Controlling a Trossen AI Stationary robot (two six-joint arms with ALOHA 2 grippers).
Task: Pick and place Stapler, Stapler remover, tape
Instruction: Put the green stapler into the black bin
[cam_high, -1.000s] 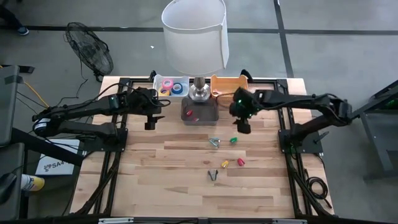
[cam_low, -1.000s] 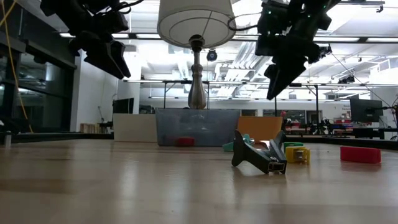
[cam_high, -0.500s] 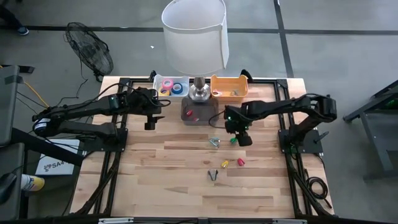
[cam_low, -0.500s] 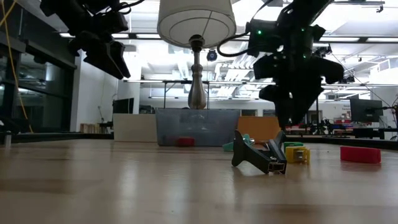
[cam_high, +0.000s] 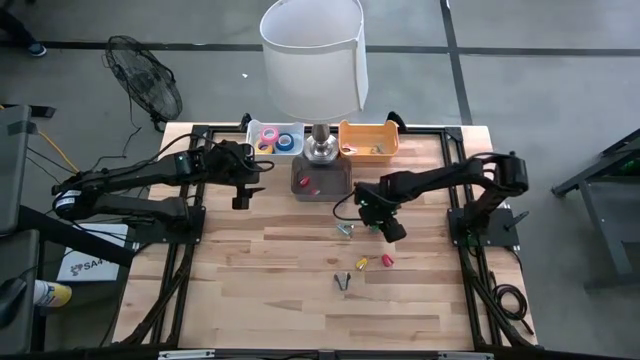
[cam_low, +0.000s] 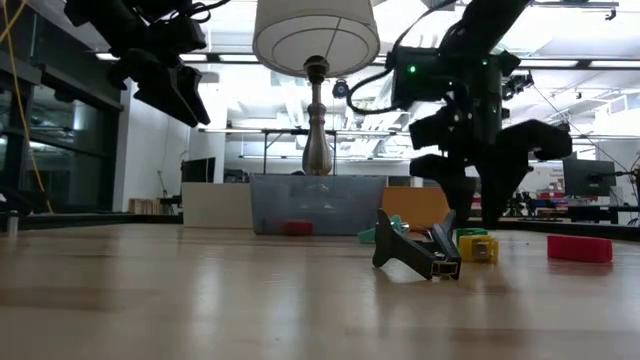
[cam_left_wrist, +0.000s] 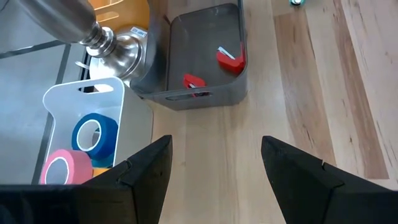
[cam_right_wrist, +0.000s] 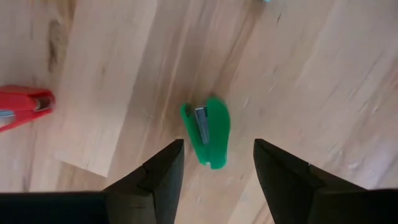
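Our right hand has swung down over the green stapler, fingers apart; we should centre, then lower squarely.

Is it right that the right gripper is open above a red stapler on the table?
Not quite: the stapler under the open right gripper is green, not red, as the right wrist view shows. A red stapler lies apart from it, at that picture's edge.
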